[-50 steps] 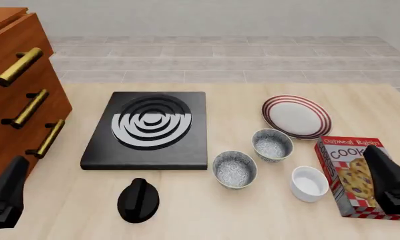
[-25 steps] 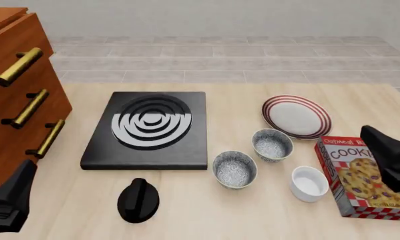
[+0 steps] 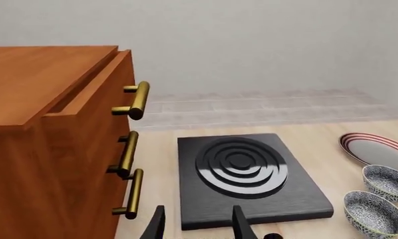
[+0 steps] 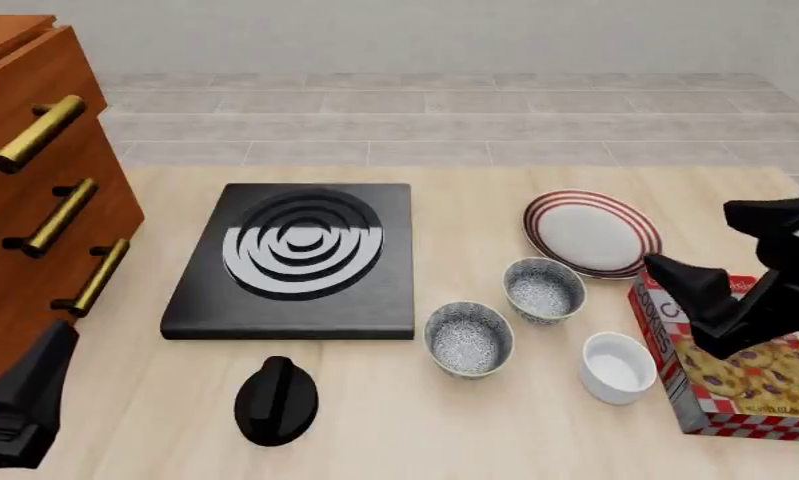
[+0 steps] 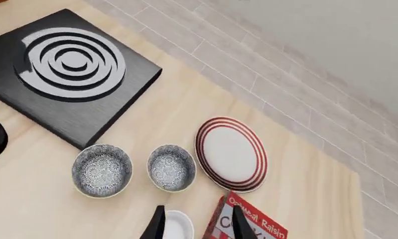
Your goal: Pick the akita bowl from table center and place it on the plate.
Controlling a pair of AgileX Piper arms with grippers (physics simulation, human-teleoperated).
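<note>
Two near-identical speckled bowls stand right of the stove. The akita bowl [image 4: 469, 338] [image 5: 101, 170] [image 3: 371, 214] is the one nearer the table's middle; its twin [image 4: 545, 289] [image 5: 171, 167] sits closer to the red-striped plate [image 4: 593, 232] [image 5: 230, 154] [image 3: 378, 152]. My right gripper [image 4: 677, 288] [image 5: 196, 223] hovers open over the cookie box's left edge, right of both bowls, holding nothing. At the near left corner, far from the bowls, my left gripper [image 4: 23, 400] [image 3: 199, 226] is also open and empty.
A black stove plate [image 4: 292, 258] lies left of centre, with a black knob [image 4: 276, 400] in front of it. A plain white bowl [image 4: 618, 366] and a cookie box [image 4: 733, 360] sit at the right. A wooden drawer cabinet [image 4: 39, 190] fills the left side.
My right arm has risen and swung left and forward over the cookie box toward the bowls. The left arm shifted slightly right at first, then stayed put. No object moved.
</note>
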